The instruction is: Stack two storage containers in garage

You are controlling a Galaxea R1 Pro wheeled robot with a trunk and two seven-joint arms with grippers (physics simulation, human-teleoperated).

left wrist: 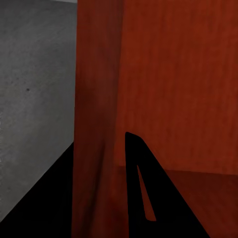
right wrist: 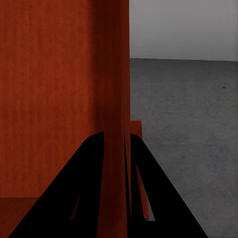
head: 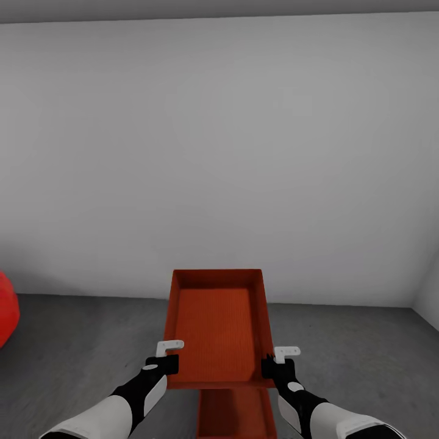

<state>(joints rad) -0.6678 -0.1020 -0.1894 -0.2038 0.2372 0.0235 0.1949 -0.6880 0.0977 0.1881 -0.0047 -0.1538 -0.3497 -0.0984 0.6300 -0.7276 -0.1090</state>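
Since the whole far side is one plain white wall (head: pixel 219 152) meeting dark grey concrete floor (head: pixel 79 347), this looks like the garage, and the bit of red curve at the left edge is probably the car (head: pixel 7 317).

The upper bin (head: pixel 216 326) is held up in the air in front of the robot, open side up, roughly level, long way pointing at the wall. Right under its near end you can see the lower bin (head: pixel 236 414) sitting down by the floor, nudged slightly toward the robot's right. So my read is the second bin is being lined up over the first for the stack, not set down yet, and it needs a small shift to the right before lowering or the rims won't match.

Both arms carry it, one wall each near the close corners, which makes sense for keeping a long tray from tipping. The left tool (head: pixel 163 364) is pinching the left wall; in the left wrist view that wall (left wrist: pixel 96 124) runs between the dark fingers (left wrist: pixel 144 188). The right tool (head: pixel 274 366) is clamped on the right wall the same way, and the right wrist view shows the wall (right wrist: pixel 113 99) squeezed between both fingers (right wrist: pixel 94 188), floor off to the side.
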